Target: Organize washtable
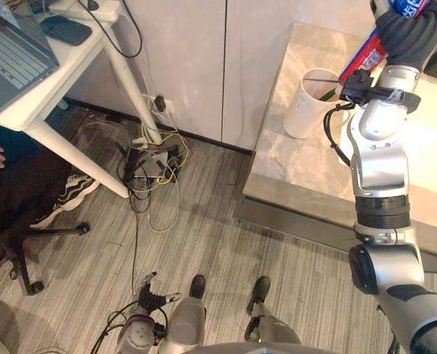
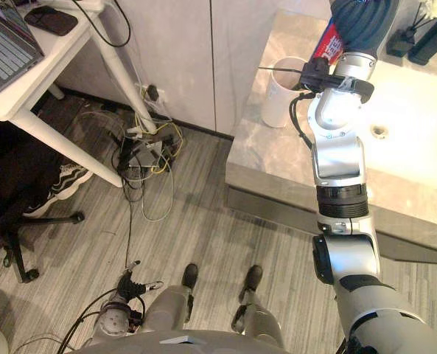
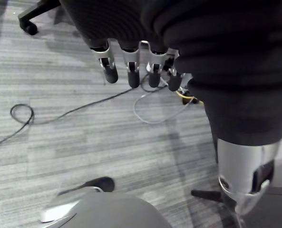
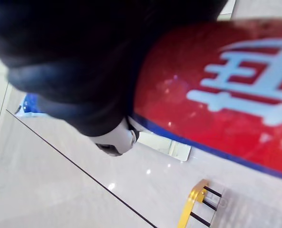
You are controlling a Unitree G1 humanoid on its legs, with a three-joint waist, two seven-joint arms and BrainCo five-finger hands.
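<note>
Okay, right robot hand (image 1: 408,33) is clamped round a red-and-blue tube (image 1: 368,56), held up over the counter (image 1: 292,166). The tube's long axis slants, its lower end pointing down at the white cup (image 1: 304,107) on the counter's corner, near the rim. Left robot hand (image 3: 132,71) hangs low over the floor, fingers loosely straight. Cable tangle (image 1: 152,158) lies beside a white desk (image 1: 82,55).

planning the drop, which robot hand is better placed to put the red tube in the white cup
Right: the right robot hand holds the red tube right by the white cup; the left robot hand hangs open, low over the floor.
</note>
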